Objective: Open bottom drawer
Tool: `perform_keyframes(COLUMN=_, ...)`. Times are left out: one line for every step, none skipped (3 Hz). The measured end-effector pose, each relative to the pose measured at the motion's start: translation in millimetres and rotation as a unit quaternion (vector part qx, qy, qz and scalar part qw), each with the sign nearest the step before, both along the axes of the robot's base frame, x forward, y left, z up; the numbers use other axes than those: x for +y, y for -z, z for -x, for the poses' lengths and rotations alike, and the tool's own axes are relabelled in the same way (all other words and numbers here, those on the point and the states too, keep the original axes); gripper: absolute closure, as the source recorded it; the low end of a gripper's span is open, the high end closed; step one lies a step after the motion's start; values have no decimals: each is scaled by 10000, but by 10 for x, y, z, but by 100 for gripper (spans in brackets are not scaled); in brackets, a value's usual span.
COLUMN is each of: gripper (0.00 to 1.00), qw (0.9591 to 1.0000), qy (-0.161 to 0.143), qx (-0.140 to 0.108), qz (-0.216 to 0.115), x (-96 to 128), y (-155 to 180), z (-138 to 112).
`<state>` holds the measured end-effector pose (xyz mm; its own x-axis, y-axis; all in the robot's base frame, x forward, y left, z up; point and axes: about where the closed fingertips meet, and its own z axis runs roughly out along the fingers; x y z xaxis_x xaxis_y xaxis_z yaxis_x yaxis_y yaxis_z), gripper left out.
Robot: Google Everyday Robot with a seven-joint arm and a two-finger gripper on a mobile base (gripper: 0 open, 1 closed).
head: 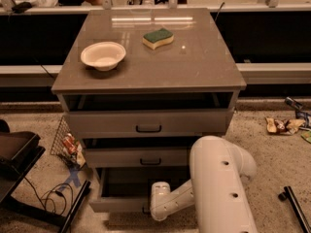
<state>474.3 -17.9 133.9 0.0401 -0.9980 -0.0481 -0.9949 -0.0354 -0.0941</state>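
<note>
The bottom drawer [116,204] is the lowest of three grey fronts and stands pulled out, with its dark inside [141,182] showing. My white arm [218,188] reaches in from the lower right, and its wrist [160,200] sits against the drawer's front edge. The gripper [145,210] is down at the centre of that front, where the handle is, mostly hidden behind the wrist. The middle drawer [138,158] and top drawer [146,123] are also pulled out a little, each with a black bar handle.
A white bowl [103,55] and a green-and-yellow sponge [158,37] lie on the cabinet top [194,67]. A wire basket with packets [67,144] stands at the left, beside a black stand and cables [29,188]. Wrappers [282,125] and a black bar [294,208] lie on the floor at right.
</note>
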Motion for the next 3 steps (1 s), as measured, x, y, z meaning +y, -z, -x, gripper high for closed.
perform_keyframes(gripper=100, qw=10000, qy=0, qx=-1, qz=0, x=0, y=1, z=0)
perform_keyframes(gripper=100, qw=10000, qy=31, qx=-84, qz=-3, x=-54, y=-98, z=9)
perform_keyframes(gripper=100, qw=10000, qy=31, qx=-84, qz=-3, x=-54, y=-114, z=9)
